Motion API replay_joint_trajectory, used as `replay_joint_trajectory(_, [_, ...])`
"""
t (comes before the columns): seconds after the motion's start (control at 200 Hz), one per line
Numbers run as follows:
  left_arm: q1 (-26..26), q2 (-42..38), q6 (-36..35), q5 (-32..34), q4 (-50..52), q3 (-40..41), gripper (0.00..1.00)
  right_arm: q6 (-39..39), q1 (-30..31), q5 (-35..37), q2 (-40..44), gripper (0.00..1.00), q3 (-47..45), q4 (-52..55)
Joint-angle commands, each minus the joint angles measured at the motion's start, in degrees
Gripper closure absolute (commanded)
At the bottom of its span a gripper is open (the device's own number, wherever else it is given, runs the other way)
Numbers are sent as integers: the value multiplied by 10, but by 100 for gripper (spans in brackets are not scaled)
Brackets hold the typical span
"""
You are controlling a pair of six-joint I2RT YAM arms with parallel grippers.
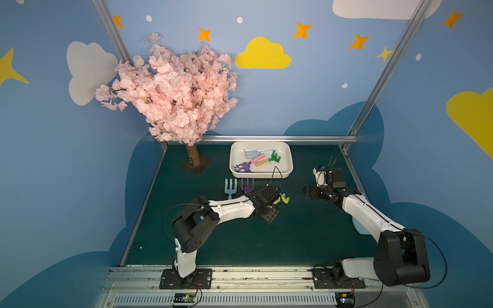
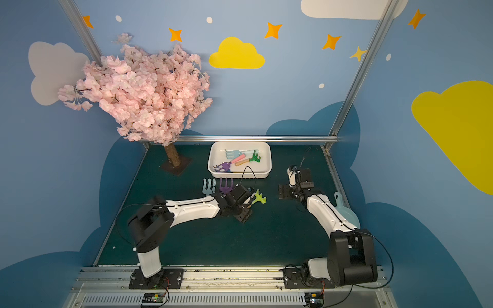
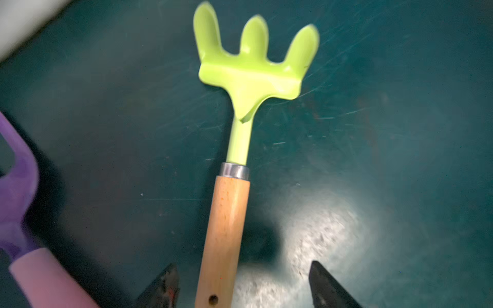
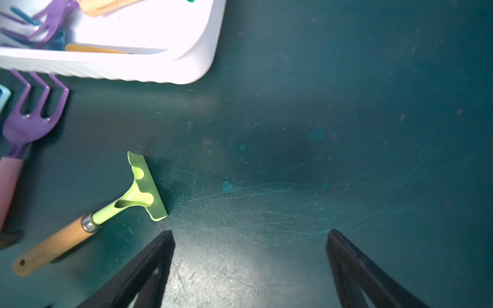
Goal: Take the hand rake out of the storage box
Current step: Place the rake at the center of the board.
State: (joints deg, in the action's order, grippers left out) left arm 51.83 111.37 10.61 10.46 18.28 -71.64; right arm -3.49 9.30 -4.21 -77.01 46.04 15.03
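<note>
The lime-green rake (image 3: 250,80) is found already outside the storage box (image 1: 261,174), flat on the worktop (image 1: 293,234). Its wooden handle (image 3: 226,226) runs back between the fingers of the left hand (image 3: 241,269) and its prongs point away ahead of that hand. The left hand is seen parted, with a gap on both sides of the handle, so nothing is gripped. The handle sits nearer one finger than the other.

The right hand (image 4: 249,234) is spread wide and empty over bare worktop. The rake's head lies just ahead of it and to one side, and the box's corner is farther ahead.

A purple rake (image 4: 29,125) and a pale blue rake (image 1: 230,188) lie beside the left hand, between it and the box. Four more are seen inside the box: a purple one (image 1: 244,166), a pale blue one (image 1: 252,154), a dark green one (image 1: 274,157) and a dark blue one.

The step in hand is judged to be the setting-down of the lime-green rake beside those already out. If the rake is to be shifted, the left hand must be centred on the handle and closed. Otherwise it must be lifted clear without nudging the handle, and a hand sent over the box rim for another rake.
</note>
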Motion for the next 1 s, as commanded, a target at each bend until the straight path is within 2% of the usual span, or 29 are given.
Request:
replay_joint_trajectory(0.0, [3, 38, 22, 33, 55, -43, 30, -39, -12, -39, 20, 7, -17, -45])
replay_joint_trajectory(0.105, [2, 71, 30, 24, 69, -76, 43, -48, -21, -39, 34, 7, -27, -54])
replay_joint_trajectory(0.155, [3, 85, 40, 29, 84, -91, 58, -52, -27, -47, 42, 7, -36, -62])
replay_joint_trajectory(0.21, [5, 89, 51, 33, 92, -97, 68, -58, -36, -59, 49, 7, -45, -72])
replay_joint_trajectory(0.295, [5, 85, 69, 33, 95, -99, 78, -70, -49, -77, 61, 7, -59, -92])
replay_joint_trajectory(0.41, [5, 72, 118, 54, 118, -107, 87, -84, -59, -93, 66, 7, -70, -109])
replay_joint_trajectory(0.546, [-12, 67, 245, 109, 179, -133, 89, -104, -66, -93, 66, 7, -87, -131])
replay_joint_trajectory(0.661, [-26, 79, 305, 127, 203, -155, 89, -117, -69, -104, 68, 7, -97, -149])
replay_joint_trajectory(0.786, [-41, 101, 333, 112, 209, -176, 88, -128, -71, -108, 74, 7, -109, -162])
replay_joint_trajectory(0.991, [-45, 141, 337, 107, 209, -214, 83, -133, -75, -119, 90, 7, -130, -190])
